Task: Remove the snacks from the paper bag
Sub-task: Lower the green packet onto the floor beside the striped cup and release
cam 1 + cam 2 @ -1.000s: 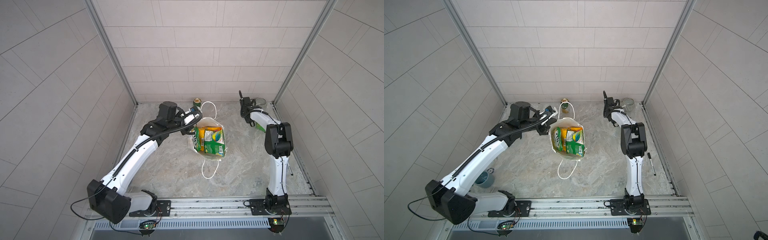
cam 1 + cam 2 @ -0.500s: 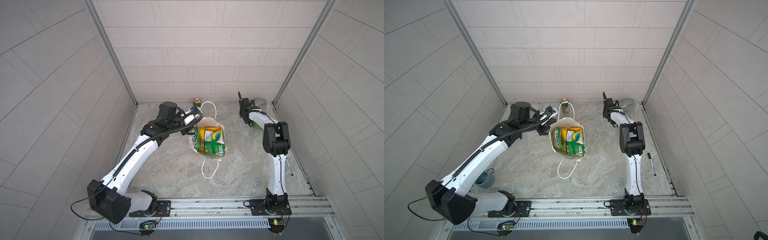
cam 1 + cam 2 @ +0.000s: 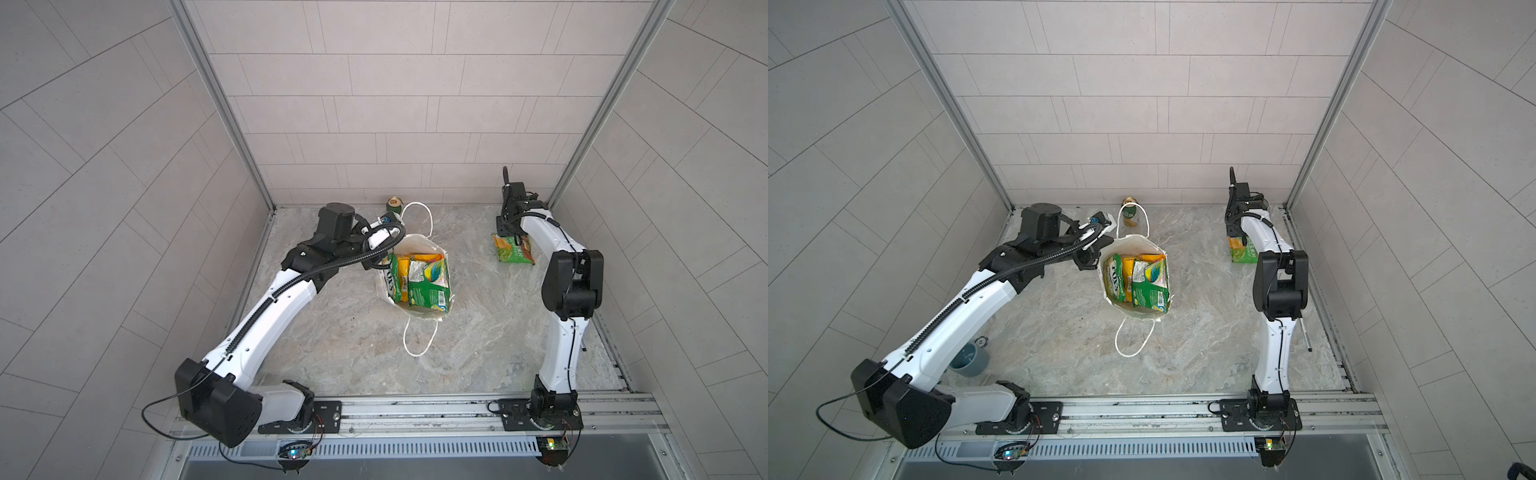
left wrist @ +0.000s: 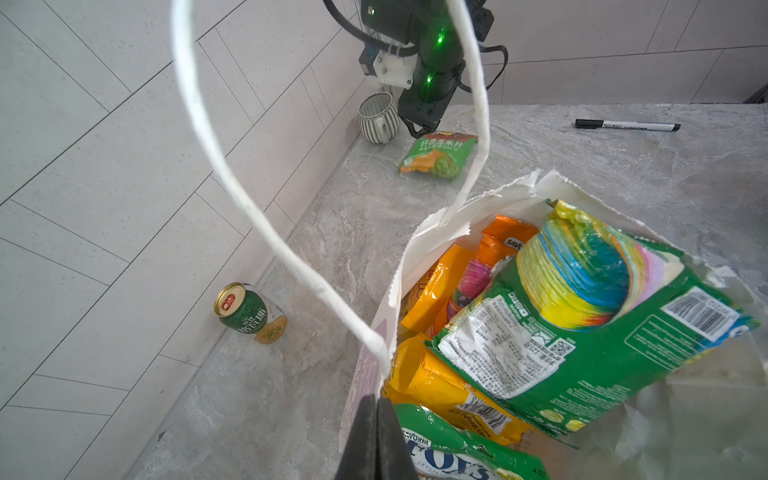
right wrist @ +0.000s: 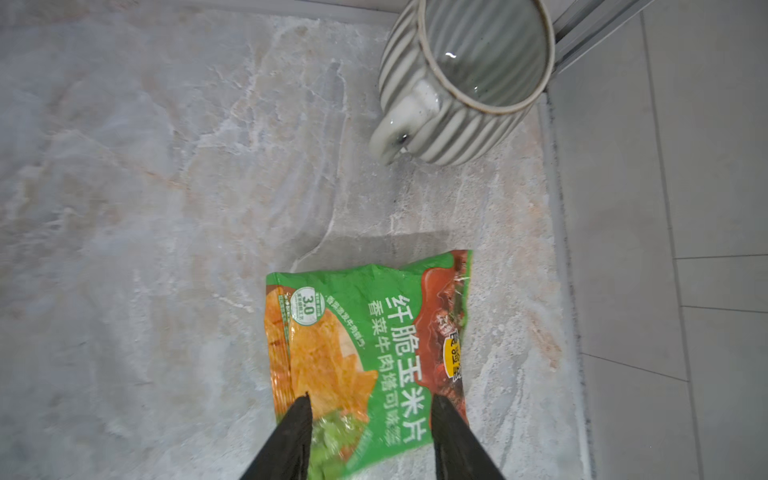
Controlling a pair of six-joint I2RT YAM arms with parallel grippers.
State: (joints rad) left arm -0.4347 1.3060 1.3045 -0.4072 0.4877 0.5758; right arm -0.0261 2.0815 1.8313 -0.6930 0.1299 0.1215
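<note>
The white paper bag [image 3: 419, 239] [image 3: 1133, 240] stands open mid-table with several snacks [image 3: 428, 282] [image 3: 1148, 286] [image 4: 582, 332] inside, green and yellow-orange. My left gripper [image 4: 376, 407] [image 3: 375, 264] is shut on the bag's rim just below a cord handle [image 4: 232, 166]. One green snack packet [image 5: 374, 332] [image 3: 513, 251] [image 3: 1246, 253] [image 4: 438, 156] lies flat on the table at the back right. Just above it, my right gripper [image 5: 370, 403] [image 3: 509, 232] is open, a fingertip over each side of the packet, holding nothing.
A green-and-gold can [image 3: 395, 203] [image 4: 249, 309] stands by the back wall behind the bag. A striped mug [image 5: 465, 79] [image 4: 378, 118] sits in the back right corner beside the loose packet. A marker pen [image 4: 627, 124] [image 3: 1306, 338] lies at the right; a teal cup [image 3: 969, 359] stands front left.
My right gripper has gone from shut to open, and the green packet now lies free on the table under it. The left gripper and the bag have not moved.
</note>
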